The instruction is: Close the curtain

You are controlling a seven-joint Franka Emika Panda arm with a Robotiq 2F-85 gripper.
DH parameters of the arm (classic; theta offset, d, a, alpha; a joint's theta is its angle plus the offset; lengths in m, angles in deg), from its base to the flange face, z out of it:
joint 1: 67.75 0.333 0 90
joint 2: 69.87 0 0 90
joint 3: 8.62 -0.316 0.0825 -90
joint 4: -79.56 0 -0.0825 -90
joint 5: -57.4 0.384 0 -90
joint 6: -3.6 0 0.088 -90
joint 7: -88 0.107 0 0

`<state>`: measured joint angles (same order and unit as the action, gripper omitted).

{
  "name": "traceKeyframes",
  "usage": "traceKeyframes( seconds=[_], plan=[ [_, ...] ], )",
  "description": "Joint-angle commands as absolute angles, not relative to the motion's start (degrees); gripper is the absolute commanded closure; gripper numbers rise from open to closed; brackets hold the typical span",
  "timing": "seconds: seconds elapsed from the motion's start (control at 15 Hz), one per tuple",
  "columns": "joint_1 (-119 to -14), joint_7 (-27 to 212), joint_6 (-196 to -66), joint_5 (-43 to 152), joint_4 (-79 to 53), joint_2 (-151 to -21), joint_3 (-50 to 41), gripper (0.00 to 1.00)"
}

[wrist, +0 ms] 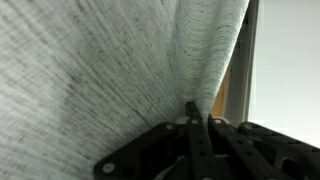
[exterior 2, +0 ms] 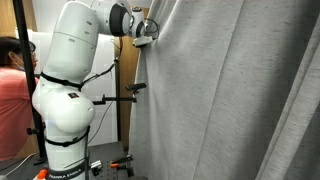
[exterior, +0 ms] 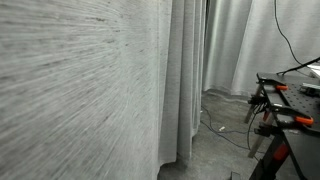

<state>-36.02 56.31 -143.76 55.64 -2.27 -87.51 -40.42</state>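
The grey curtain (exterior 2: 230, 90) hangs across most of an exterior view and fills the near left of the other exterior view (exterior: 80, 90). My gripper (exterior 2: 148, 30) is high up at the curtain's left edge. In the wrist view the black fingers (wrist: 198, 118) are pinched together on a bunched fold of the curtain (wrist: 110, 70). The gripper is not in view in the exterior view that looks along the curtain.
The white robot arm (exterior 2: 70, 90) stands on its base left of the curtain. A person in red (exterior 2: 12, 95) sits at the far left. A wooden door frame (wrist: 238, 85) is beside the curtain edge. A black workbench with clamps (exterior: 285, 110) and floor cables (exterior: 225, 130) lie beyond.
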Motion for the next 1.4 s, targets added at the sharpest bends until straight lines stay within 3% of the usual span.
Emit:
traceKeyframes(
  seconds=[0.0,1.33],
  plan=[
    [-35.09,56.03,-140.87,54.68,-1.82,-90.58,-40.5,0.99],
    [-35.87,56.81,-139.59,56.09,-3.7,-87.99,-39.64,0.99]
  ],
)
